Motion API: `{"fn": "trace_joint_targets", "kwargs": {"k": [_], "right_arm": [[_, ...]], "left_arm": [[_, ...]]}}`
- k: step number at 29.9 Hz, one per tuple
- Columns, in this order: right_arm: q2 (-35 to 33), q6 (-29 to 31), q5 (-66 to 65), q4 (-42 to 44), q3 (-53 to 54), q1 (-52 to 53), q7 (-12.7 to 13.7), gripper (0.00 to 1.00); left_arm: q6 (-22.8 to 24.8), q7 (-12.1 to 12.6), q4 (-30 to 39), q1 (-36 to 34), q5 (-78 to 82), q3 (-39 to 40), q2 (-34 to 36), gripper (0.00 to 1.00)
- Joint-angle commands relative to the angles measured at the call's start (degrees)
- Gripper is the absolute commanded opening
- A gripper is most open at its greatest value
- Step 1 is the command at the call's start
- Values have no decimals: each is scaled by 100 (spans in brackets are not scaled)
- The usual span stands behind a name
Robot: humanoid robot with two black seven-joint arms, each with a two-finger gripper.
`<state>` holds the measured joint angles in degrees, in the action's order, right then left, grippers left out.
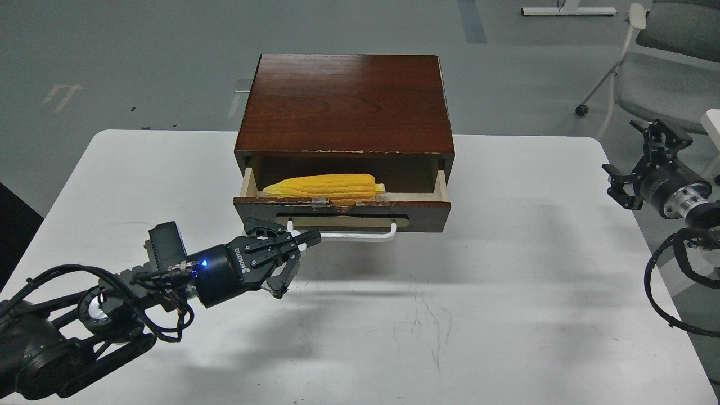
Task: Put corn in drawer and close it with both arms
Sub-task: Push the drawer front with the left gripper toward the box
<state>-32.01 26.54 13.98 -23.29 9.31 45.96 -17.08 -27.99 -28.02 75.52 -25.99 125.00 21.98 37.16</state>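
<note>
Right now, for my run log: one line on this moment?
corn: in open drawer | left gripper: closed, near handle | right gripper: away

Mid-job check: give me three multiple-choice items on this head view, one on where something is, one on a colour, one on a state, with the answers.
1. Where does the bright yellow tapered corn cob lie?
A. on the white table
B. inside the pale-wood drawer with the dark brown front
C. on top of the cabinet

2. What colour is the drawer's bar handle?
A. white
B. red
C. black

3. How does the drawer stand?
A. shut flush
B. taken out and set on the table
C. pulled partly open

Answers:
1 B, the cob rests behind the drawer's front, under the dark brown wooden cabinet top.
2 A, the bar shows white below the beige plate, beside the left hand.
3 C, the drawer's front stands forward of the cabinet and its pale sides show.
</note>
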Motion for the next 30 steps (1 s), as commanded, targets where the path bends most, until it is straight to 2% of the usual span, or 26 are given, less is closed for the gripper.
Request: {"fn": "trace_joint_targets", "kwargs": {"k": [1, 21, 30], "right_arm": [[2, 0, -9, 0, 0, 0, 3, 96], [11, -18, -26, 0, 0, 0, -6, 96], [11, -27, -26, 27, 0, 0, -6, 96]], "left_arm": [[-1, 2, 7, 59, 0, -88, 11, 0], [-1, 2, -169, -37, 0, 201, -165, 0], [-1, 2, -529, -151, 0, 386, -446, 0]]}}
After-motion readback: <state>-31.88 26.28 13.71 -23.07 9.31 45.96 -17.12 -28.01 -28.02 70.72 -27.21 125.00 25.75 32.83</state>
